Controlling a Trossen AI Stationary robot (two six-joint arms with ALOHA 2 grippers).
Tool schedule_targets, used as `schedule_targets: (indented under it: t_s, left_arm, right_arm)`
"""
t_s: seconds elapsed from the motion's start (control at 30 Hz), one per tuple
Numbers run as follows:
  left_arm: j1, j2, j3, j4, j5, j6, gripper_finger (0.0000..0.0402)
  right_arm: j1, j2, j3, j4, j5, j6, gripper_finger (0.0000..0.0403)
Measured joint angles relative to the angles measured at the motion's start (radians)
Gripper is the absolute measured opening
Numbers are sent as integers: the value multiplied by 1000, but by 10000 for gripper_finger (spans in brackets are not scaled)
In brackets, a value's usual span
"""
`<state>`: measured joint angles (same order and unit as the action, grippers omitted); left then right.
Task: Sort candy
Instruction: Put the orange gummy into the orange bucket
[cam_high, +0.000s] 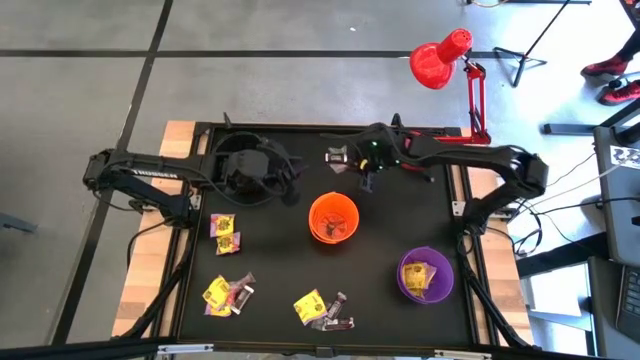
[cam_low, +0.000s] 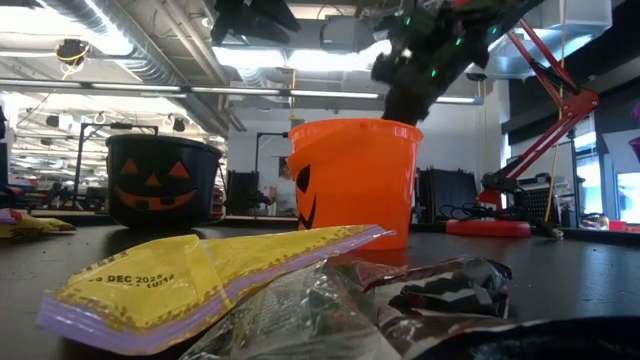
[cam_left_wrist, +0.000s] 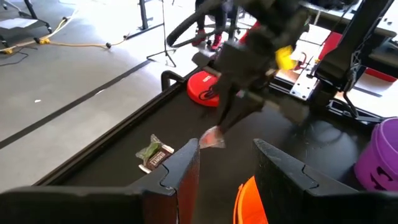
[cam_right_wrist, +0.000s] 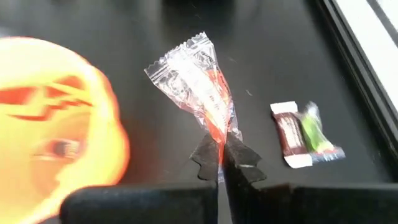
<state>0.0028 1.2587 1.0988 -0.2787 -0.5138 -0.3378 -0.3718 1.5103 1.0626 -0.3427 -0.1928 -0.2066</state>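
Right hand (cam_right_wrist: 221, 163) clamped on a clear red-striped candy (cam_right_wrist: 198, 87), pinching one end of the wrapper, held above the black tabletop (cam_high: 400, 215) just above centre of the high view, up-right of the orange cup (cam_high: 333, 218). Orange cup sits mid-frame with a few candies inside, hard to tell which kind. Purple cup (cam_high: 426, 273) at lower right holds yellow-wrapped candies (cam_high: 418, 275). Black cup (cam_high: 243, 173) at upper left, under the left arm; contents not visible. Left hand (cam_left_wrist: 225, 163) hovers over the black cup, fingers apart, holding nothing. A brown-and-green candy (cam_right_wrist: 302, 134) lies on the tabletop near the top edge of the high view, close to the held one. Loose yellow and dark candies (cam_high: 228, 293) scattered across the left and lower middle of the tabletop. Red lamp (cam_high: 440, 60) off the upper right corner.
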Motion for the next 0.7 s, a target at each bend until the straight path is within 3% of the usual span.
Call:
schedule_targets:
  t_s: [0.23, 0.57, 0.7]
  left_arm:
    - [-21, 0, 0, 0, -1, 0, 137]
    - [-57, 46, 0, -4, -29, 9, 137]
    - [-71, 80, 0, -2, -29, 11, 136]
  right_arm:
    - [136, -123, 0, -78, 0, 0, 2]
    - [441, -234, 0, -223, 25, 0, 4]
    - [553, -295, -44, -187, 24, 68, 4]
